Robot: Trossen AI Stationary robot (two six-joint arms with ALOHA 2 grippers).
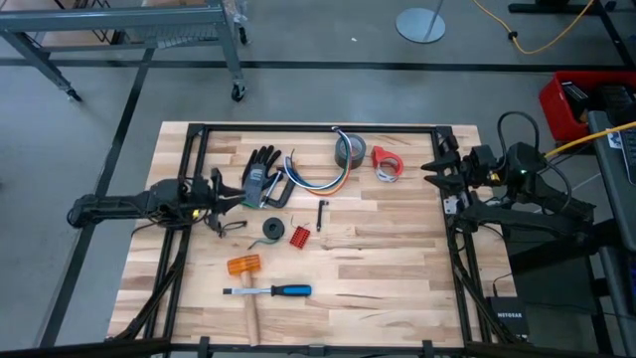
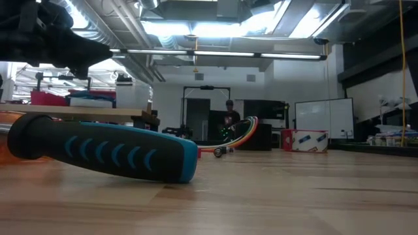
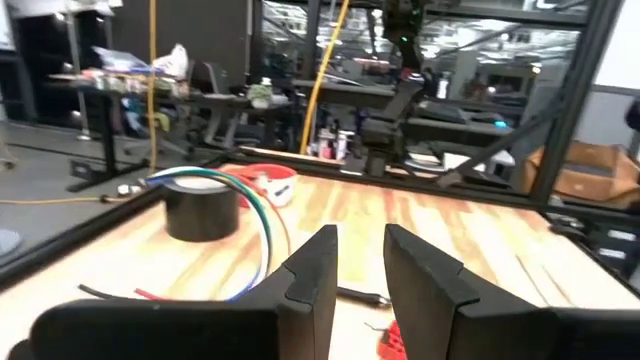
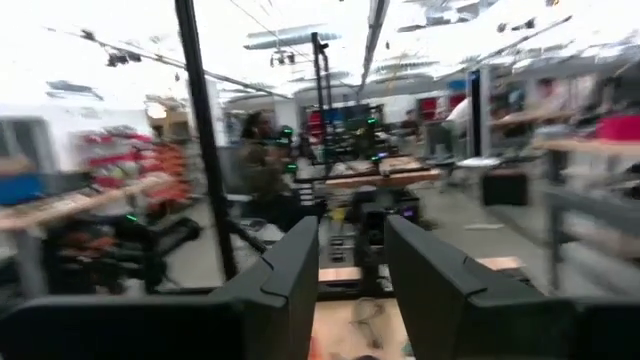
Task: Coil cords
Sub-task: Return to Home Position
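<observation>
bright ceiling lights overhead, white glare in right wrist view

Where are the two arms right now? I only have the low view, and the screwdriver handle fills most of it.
Observer: The left end effector hovers over the left side of the table, beside the black glove.
Operator: Holding anything?
Observer: No, open and empty; the left wrist view shows a clear gap between its fingers.
Operator: And the right one?
Observer: The right end effector is at the table's right edge, open, near the red tape ring.
</observation>
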